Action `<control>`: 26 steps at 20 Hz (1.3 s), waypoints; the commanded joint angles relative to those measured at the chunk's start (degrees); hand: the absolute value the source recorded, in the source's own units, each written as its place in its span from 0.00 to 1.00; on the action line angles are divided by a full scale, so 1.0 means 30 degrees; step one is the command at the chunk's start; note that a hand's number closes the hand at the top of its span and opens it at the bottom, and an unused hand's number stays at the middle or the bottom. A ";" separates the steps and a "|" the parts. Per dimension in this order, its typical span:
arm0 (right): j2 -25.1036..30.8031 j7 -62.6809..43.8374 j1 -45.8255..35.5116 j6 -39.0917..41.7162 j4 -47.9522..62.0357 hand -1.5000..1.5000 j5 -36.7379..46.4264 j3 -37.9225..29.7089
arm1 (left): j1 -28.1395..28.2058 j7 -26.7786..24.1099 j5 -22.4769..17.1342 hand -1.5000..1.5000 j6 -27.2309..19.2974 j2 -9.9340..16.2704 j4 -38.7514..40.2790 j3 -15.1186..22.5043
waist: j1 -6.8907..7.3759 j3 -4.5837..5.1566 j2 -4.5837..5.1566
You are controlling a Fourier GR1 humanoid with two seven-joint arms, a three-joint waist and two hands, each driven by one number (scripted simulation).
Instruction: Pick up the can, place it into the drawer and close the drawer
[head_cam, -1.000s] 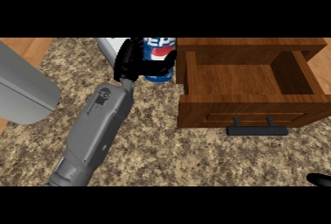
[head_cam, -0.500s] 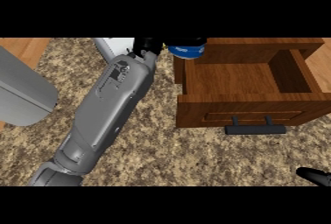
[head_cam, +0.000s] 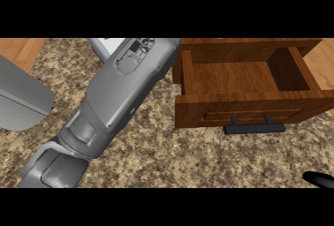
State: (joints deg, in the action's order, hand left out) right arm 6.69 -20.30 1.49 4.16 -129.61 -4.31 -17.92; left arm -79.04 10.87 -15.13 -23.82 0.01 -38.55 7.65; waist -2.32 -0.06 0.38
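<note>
The left forearm (head_cam: 114, 101) runs as a long grey shape from the lower left of the frame up to the top centre, where it leaves the frame; the left hand itself is out of view, so whether its fingers are spread, pressed together or curled round anything cannot be told. The can shows nowhere in this frame either; it is neither on the surface nor inside the drawer.

The drawer (head_cam: 244, 84) stands pulled open at the upper right, its interior bare, its black bar handle (head_cam: 254, 128) jutting toward the lower edge. Judged from the arm's reach past the top edge beside the drawer's left wall, the step in hand seems to be bringing the can over the opening. To do it well, the arm should swing rightward until it is over the middle of the box, clear of the left wall, then lower before letting go, so the can lands on the floor of the drawer rather than on a rim.

The drawer is reddish-brown wood with visible grain, square-walled with a recessed front panel. The surface (head_cam: 195, 159) is speckled tan and brown, like granite. The forearm is smooth grey with panelled sections and a rounded joint low down. A black fingertip of the right hand (head_cam: 320, 179) pokes in at the lower right corner; its pose cannot be judged. A grey curved object (head_cam: 20, 103) sits at the left edge.
</note>
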 commanded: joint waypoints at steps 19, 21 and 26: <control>0.0534 0.0014 -0.0979 0.0163 0.0485 0.00 -0.0150 0.0009 | -0.4986 -0.1240 -0.3303 0.00 -0.3547 -0.0004 0.6841 0.2654 | -0.1204 -0.0056 0.0368; 0.0106 -0.0079 -0.1603 -0.0120 0.0674 0.00 0.0247 0.0926 | -0.4153 -0.2516 -0.3468 0.00 -0.3861 -0.0004 0.6836 0.2979 | -0.1251 -0.0048 0.0456; 0.1577 -0.0137 -0.2148 0.0414 0.0455 0.00 0.1542 0.0908 | -0.4958 -0.2128 -0.4035 0.00 -0.4466 -0.0004 0.6939 0.3299 | -0.1183 -0.0039 0.0400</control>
State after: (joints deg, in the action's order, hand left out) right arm 10.11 -20.87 -3.23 5.32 -128.67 -3.02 -16.73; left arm -92.84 4.87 -25.97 -35.70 0.01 -18.17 16.79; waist -5.94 -0.19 1.49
